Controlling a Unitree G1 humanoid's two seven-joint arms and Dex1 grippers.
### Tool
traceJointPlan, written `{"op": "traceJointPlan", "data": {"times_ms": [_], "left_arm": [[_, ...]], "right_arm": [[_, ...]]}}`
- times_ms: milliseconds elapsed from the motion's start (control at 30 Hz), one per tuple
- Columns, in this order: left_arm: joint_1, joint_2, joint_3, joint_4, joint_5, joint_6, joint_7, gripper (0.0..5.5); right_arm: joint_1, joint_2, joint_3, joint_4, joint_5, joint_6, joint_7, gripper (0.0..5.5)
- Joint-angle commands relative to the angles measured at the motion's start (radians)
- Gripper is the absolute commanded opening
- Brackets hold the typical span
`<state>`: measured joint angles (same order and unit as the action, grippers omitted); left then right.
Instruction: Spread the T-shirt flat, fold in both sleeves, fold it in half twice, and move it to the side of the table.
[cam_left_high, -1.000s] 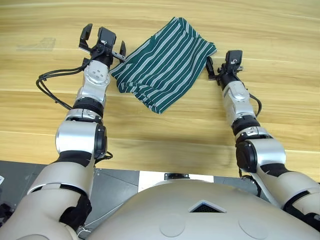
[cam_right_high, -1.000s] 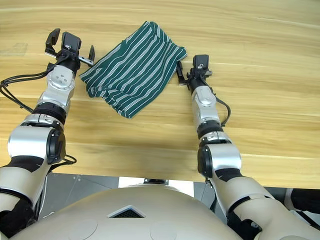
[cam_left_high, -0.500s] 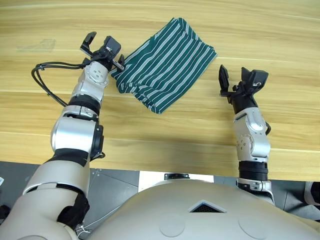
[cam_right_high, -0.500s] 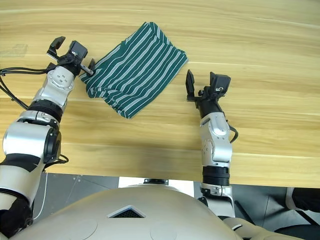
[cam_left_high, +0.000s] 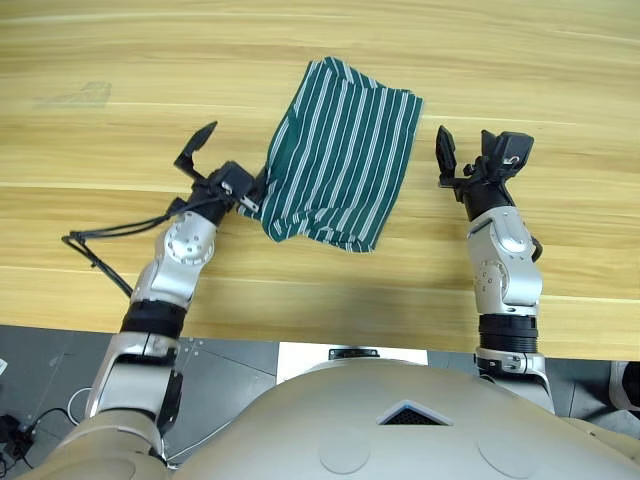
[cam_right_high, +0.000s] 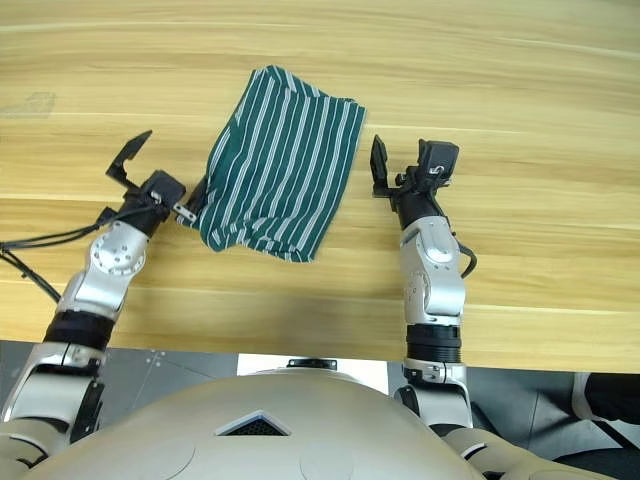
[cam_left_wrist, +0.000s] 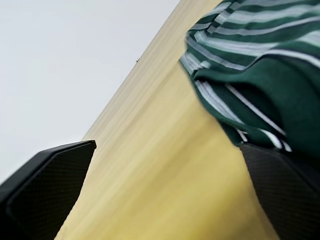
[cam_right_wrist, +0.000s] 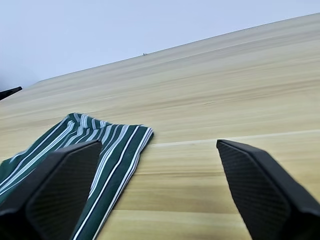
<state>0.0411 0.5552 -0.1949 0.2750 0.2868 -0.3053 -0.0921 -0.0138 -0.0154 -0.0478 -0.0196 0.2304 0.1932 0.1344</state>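
The green T-shirt (cam_left_high: 340, 150) with white stripes lies folded into a compact rectangle on the wooden table (cam_left_high: 120, 60), its near corner rumpled. My left gripper (cam_left_high: 232, 160) is open at the shirt's left edge; one finger rests against the fabric and nothing is clamped. In the left wrist view the T-shirt (cam_left_wrist: 260, 60) sits above one of the fingers (cam_left_wrist: 285, 195). My right gripper (cam_left_high: 470, 152) stands open just right of the shirt, a small gap away. From the right wrist view the T-shirt (cam_right_wrist: 90, 145) lies beyond one of the fingertips (cam_right_wrist: 55, 195).
The table's near edge (cam_left_high: 300, 335) runs just below the shirt and both forearms. A black cable (cam_left_high: 100, 235) loops off my left wrist over the table. Bare wood stretches to the far side and both ends.
The shirt has slid toward the near edge and turned, dragged by my left arm as it drew back. My right gripper pulled away from the shirt's right corner.
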Motion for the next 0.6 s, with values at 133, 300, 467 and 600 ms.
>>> {"op": "traceJointPlan", "data": {"times_ms": [133, 300, 467, 600], "left_arm": [[0.490, 0.017, -0.104, -0.401, -0.002, 0.318, -0.161, 5.36], [0.437, -0.052, -0.069, -0.390, -0.015, 0.385, -0.100, 5.36], [0.334, -0.147, 0.065, -0.297, -0.057, 0.379, 0.037, 5.36], [0.298, -0.195, 0.171, -0.250, -0.094, 0.358, 0.117, 5.36]], "right_arm": [[-0.054, -0.034, 0.069, -0.035, -0.085, 0.061, -0.004, 4.25], [0.029, -0.050, 0.206, -0.080, -0.219, 0.063, -0.020, 4.25], [0.212, -0.104, 0.329, -0.165, -0.377, 0.011, -0.046, 4.25], [0.326, -0.160, 0.346, -0.211, -0.445, -0.007, -0.048, 4.25]]}}
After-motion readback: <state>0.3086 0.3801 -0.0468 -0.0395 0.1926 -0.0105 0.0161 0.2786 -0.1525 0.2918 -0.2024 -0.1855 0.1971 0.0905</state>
